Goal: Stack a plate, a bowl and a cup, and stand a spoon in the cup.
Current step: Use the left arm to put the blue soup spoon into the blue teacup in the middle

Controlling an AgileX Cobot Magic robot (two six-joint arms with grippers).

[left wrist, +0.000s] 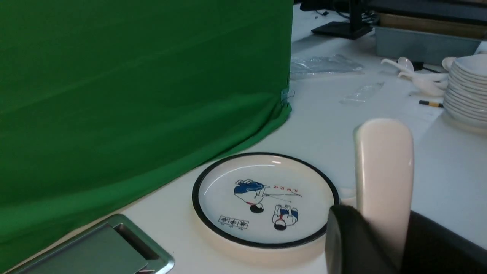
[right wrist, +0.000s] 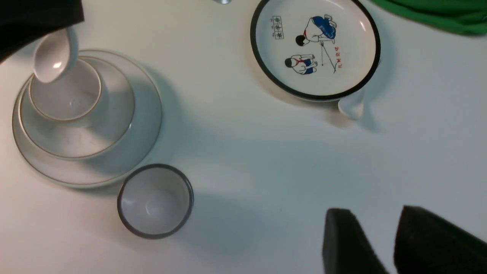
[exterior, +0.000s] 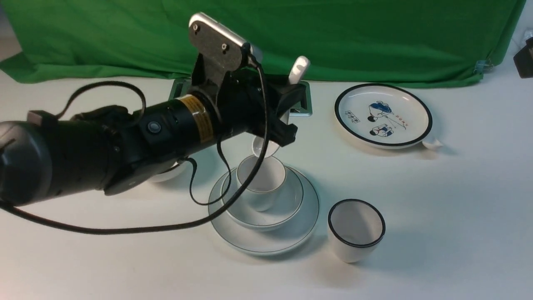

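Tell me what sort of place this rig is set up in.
Probably a lab or studio bench for recording, not a kitchen: a green cloth backdrop, a white table with a metal cable hatch, and a stack of spare white plates beyond the cloth.

We see the spoon (exterior: pixel 299 68) only at handle tip and scoop; the left gripper (exterior: pixel 285 114) clamped on it hides the middle, and the left wrist view crops its fingers (left wrist: pixel 350 243). Our left arm (exterior: pixel 125 141) covers most of a white dish (exterior: pixel 168 174) toward the desk's (exterior: pixel 458 250) left edge, rim unreadable. Toward the far right corner a second spoon (exterior: pixel 433 144) shows only its tip from under the pictured plate (exterior: pixel 383 114), whose small print we can't read; the right gripper (right wrist: pixel 374 220) is cropped too.
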